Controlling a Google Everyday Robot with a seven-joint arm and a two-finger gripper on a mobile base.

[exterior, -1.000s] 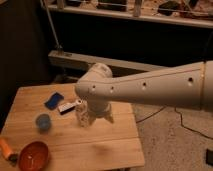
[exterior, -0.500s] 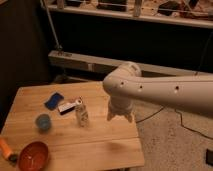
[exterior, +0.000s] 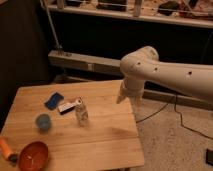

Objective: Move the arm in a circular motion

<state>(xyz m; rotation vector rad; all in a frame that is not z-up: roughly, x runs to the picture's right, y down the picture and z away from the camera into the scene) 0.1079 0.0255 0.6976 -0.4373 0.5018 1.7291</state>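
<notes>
The arm (exterior: 175,75) is a thick off-white tube with small dark holes, reaching in from the right edge to a rounded joint (exterior: 140,62). From that joint a narrower tip points down and ends in the gripper (exterior: 128,97). The gripper hangs over the far right edge of the wooden table (exterior: 107,140), touches nothing, and nothing shows in it.
On the table stand a small clear bottle (exterior: 81,114), a blue cup (exterior: 43,121), an orange bowl (exterior: 32,156), a blue packet (exterior: 54,100), a white bar (exterior: 67,106) and an orange object (exterior: 6,149). A metal rail (exterior: 85,62) runs behind. Cables (exterior: 185,122) lie on the floor at right.
The arm's joint and gripper have swung right and away from the table's middle, from beside the bottle to the table's far right edge. The objects on the table have stayed put.
</notes>
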